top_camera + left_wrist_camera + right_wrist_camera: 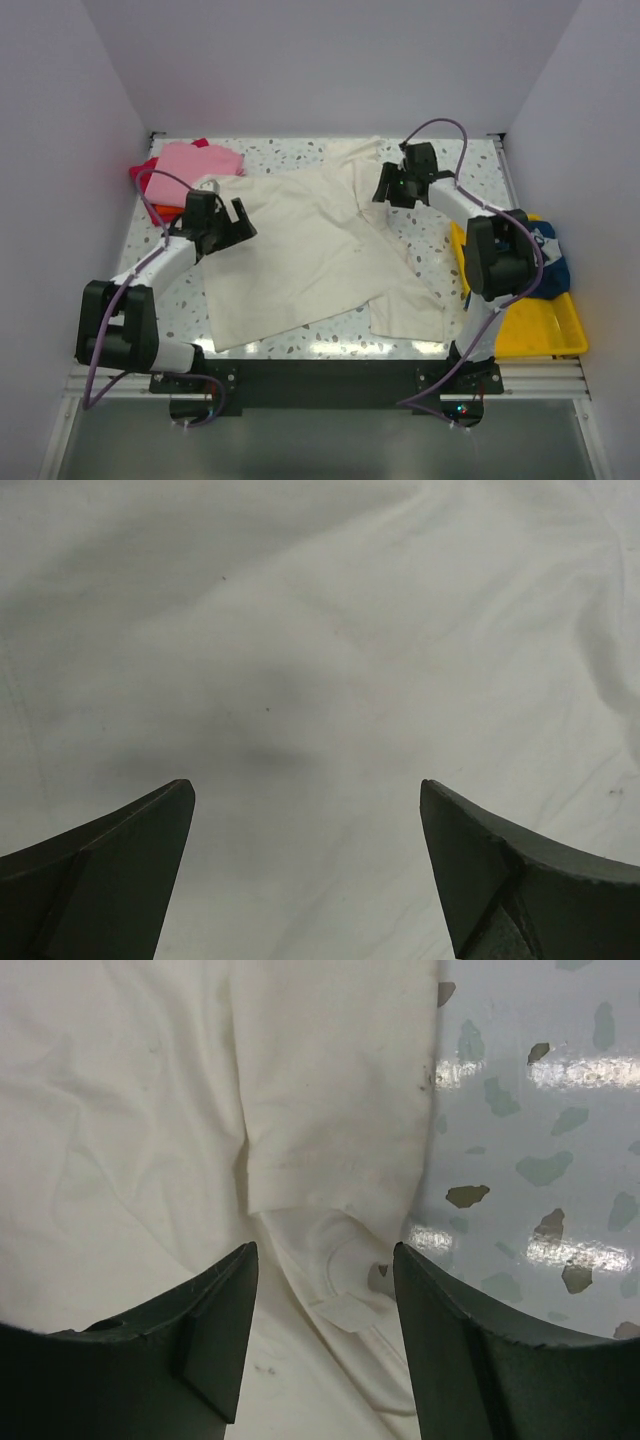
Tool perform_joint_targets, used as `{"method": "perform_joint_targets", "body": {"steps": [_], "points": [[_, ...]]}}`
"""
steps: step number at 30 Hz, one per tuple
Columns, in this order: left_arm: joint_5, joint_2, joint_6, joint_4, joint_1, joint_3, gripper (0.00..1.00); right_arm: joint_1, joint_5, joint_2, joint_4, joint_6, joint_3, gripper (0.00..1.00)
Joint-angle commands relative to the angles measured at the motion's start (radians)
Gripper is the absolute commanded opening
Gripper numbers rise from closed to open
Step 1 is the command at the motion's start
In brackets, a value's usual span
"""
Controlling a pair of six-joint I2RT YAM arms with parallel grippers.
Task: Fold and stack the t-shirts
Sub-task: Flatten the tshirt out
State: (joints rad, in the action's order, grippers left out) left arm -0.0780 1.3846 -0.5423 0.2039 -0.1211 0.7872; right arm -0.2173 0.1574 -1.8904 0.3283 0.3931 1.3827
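Note:
A large cream t-shirt [300, 250] lies spread across the middle of the speckled table, one part folded over at the right. My left gripper [235, 222] is open just over its left edge; the left wrist view shows only cream cloth [320, 630] under the wide-apart fingers, nothing between them. My right gripper [390, 185] is open above the shirt's far right part, its fingers standing either side of the collar [345, 1260] and neck label. A pink t-shirt [195, 165] lies at the far left on red [140, 172] and orange [165, 210] ones. A navy t-shirt [552, 262] sits in the tray.
A yellow plastic tray [545, 330] stands at the right edge, partly behind the right arm. Bare speckled tabletop [540, 1110] shows to the right of the collar. White walls close in the table on three sides.

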Motion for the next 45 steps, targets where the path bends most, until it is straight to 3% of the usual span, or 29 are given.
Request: {"method": "perform_joint_targets", "body": {"steps": [1,6,25,28,29,31,37,45], "points": [[-0.016,0.019,-0.047,-0.077,0.001,-0.031,1.0,0.001,-0.064,-0.039,-0.061,0.035,0.033,0.59],[-0.006,0.016,-0.053,-0.083,0.001,-0.065,1.0,0.002,-0.124,-0.098,-0.041,0.05,0.078,0.52],[0.057,0.057,-0.07,-0.084,0.003,-0.137,1.0,0.004,-0.125,-0.174,0.006,0.139,0.046,0.4],[0.066,0.059,-0.067,-0.086,0.005,-0.138,1.0,0.004,-0.113,-0.182,0.003,0.141,0.039,0.26],[0.07,0.062,-0.065,-0.083,0.006,-0.137,1.0,0.003,-0.111,-0.185,0.005,0.142,0.042,0.12],[0.075,0.071,-0.054,-0.08,0.02,-0.134,1.0,0.01,-0.113,-0.187,0.015,0.147,0.049,0.01],[0.104,0.09,-0.022,-0.073,0.09,-0.135,1.0,0.068,-0.125,-0.191,0.049,0.102,0.131,0.0],[0.092,0.159,0.073,-0.093,0.113,-0.056,1.0,0.119,-0.087,-0.348,0.126,-0.061,0.436,0.0]]}}
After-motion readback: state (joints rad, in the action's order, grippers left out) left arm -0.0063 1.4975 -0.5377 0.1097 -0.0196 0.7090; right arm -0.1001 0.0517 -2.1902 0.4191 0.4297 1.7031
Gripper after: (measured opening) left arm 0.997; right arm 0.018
